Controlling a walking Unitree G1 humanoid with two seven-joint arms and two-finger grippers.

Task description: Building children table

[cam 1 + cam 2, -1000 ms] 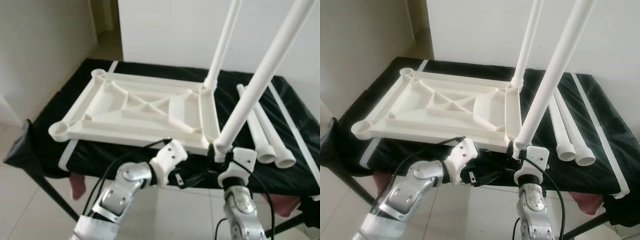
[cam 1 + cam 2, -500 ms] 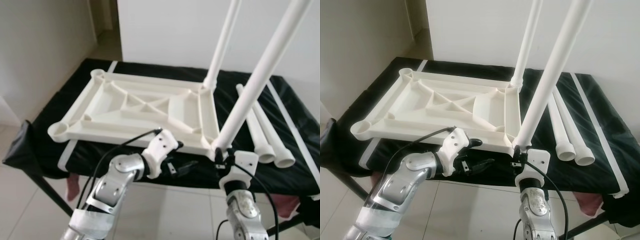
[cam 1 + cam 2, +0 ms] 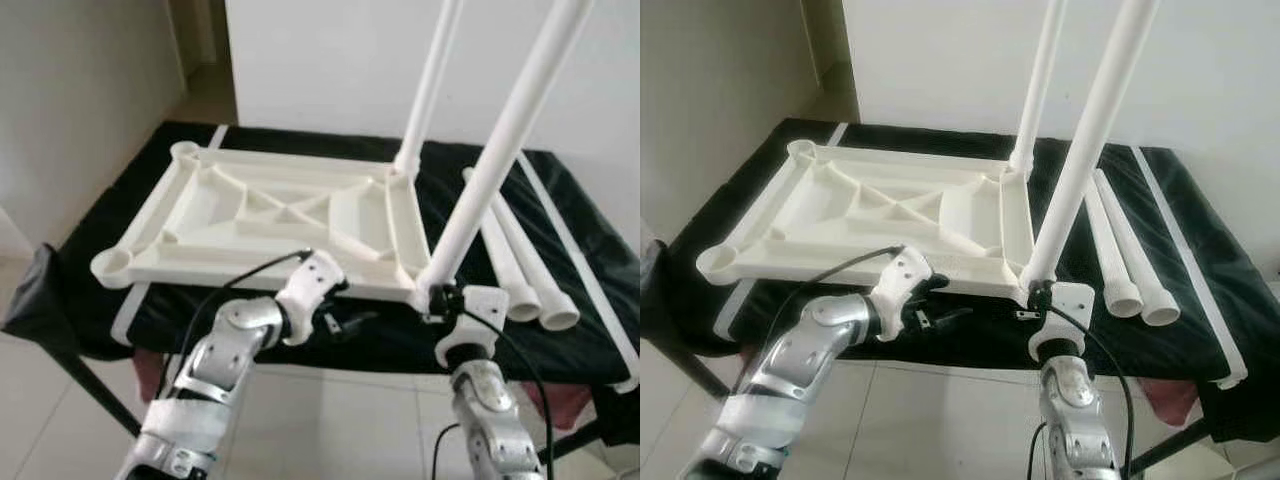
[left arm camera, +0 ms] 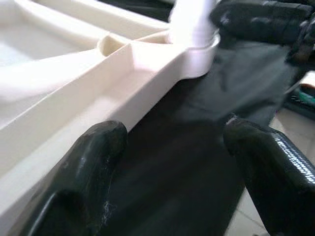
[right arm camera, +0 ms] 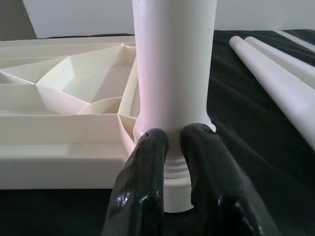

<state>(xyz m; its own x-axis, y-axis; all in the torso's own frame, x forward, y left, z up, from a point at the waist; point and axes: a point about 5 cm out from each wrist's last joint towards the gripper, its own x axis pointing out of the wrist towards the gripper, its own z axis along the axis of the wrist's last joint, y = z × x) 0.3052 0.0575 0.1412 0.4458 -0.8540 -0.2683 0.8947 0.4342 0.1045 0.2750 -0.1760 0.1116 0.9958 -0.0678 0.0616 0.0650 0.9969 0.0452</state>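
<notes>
The white tabletop (image 3: 280,225) lies upside down on the black worktop (image 3: 560,350) so legs go in from above; the right pincer (image 5: 172,147), nearly together, presses the near leg (image 3: 490,170) base, while the left pincer (image 4: 172,162) waits apart beside the tabletop's front edge.

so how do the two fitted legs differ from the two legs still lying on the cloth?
Pose: the fitted legs stand upright in the tabletop's right-side corner sockets; the loose legs lie flat, side by side, on the black cloth.
Contact: the right gripper is at the near fitted leg's base; nothing touches the loose legs.
Shared: all are white tubes.
</notes>
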